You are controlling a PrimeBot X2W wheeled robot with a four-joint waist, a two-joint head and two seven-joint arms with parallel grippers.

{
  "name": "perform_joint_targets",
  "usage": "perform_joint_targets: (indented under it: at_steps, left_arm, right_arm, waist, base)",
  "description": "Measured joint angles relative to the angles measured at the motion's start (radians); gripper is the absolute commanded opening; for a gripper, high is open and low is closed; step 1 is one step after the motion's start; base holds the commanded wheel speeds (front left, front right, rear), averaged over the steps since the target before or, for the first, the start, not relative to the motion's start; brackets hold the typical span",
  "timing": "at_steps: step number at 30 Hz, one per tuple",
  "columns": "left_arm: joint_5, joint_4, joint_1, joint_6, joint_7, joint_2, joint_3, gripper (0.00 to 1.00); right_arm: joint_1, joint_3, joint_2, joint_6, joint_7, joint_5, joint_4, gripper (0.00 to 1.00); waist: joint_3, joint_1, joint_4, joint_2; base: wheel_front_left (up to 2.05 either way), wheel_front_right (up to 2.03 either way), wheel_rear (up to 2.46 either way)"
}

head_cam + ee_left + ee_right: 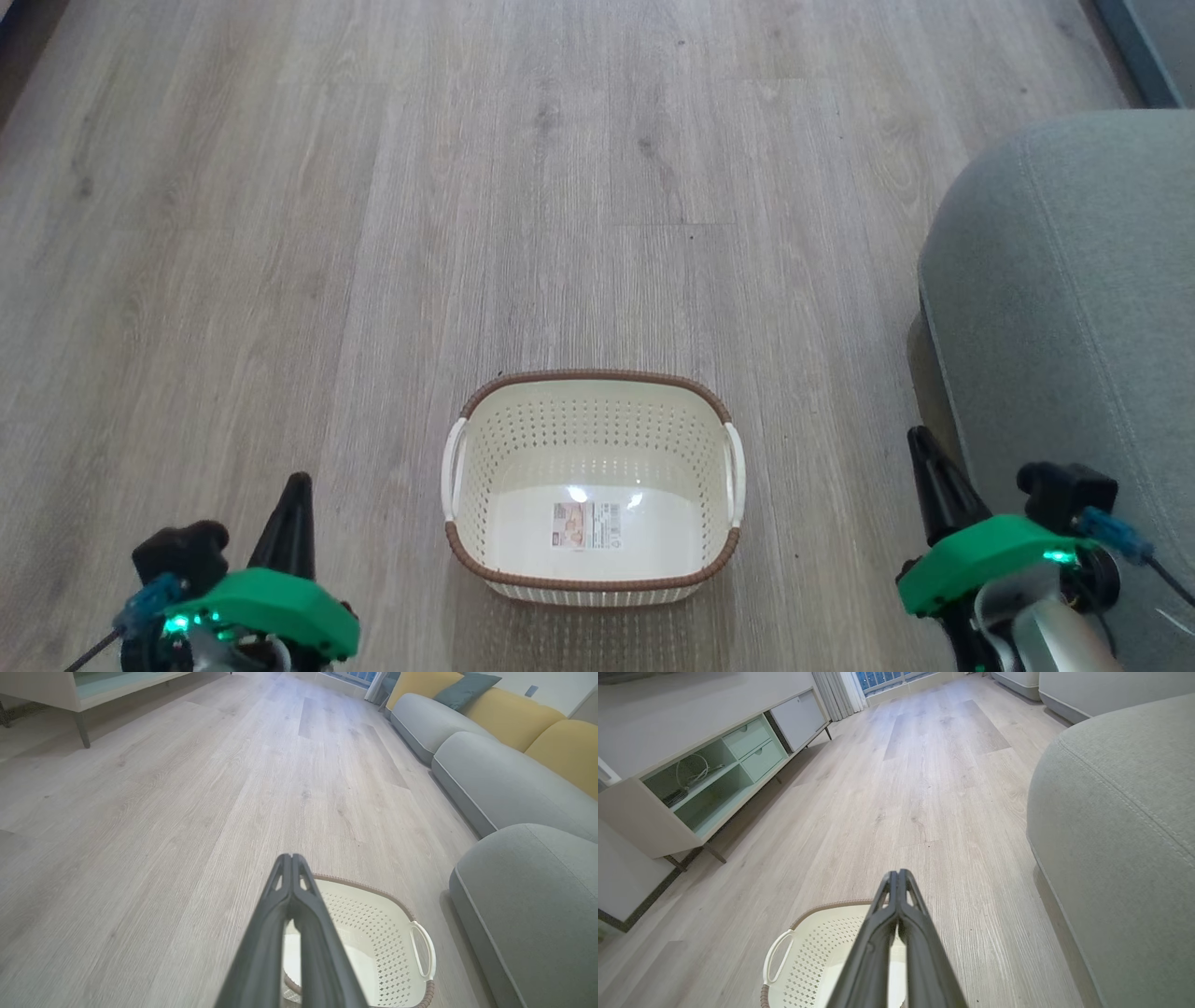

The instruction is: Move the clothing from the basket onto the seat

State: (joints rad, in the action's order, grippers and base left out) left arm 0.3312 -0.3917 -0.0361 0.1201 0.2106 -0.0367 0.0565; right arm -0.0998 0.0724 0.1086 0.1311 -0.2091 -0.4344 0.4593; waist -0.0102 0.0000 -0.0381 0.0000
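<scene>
Clothing: none in basket (597,439); whereabouts cannot be told.
Basket: on floor (373,233), near centre.
Seat (1074,327): right of basket, apart.
Left tool (297,493): closed, empty.
Right tool (924,457): closed, empty.
Risk: a blind reach would likely scrape or tip the light basket.

Pale wood-plank floor (373,187), low white cabinet (705,770), curtained window (882,677) beyond
</scene>
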Motion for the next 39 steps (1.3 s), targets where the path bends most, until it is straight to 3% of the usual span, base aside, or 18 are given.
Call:
perform_joint_targets:
  at_steps: [39]
  left_arm:
    - [0.446,0.04,-0.001,0.0,-0.111,0.0,0.006,0.0]
  right_arm:
    - [0.0,-0.071,-0.017,0.0,0.113,-0.409,-0.06,0.0]
  waist:
    - [0.002,0.0,0.013,0.0]
  base:
    - [0.0,0.0,0.0]
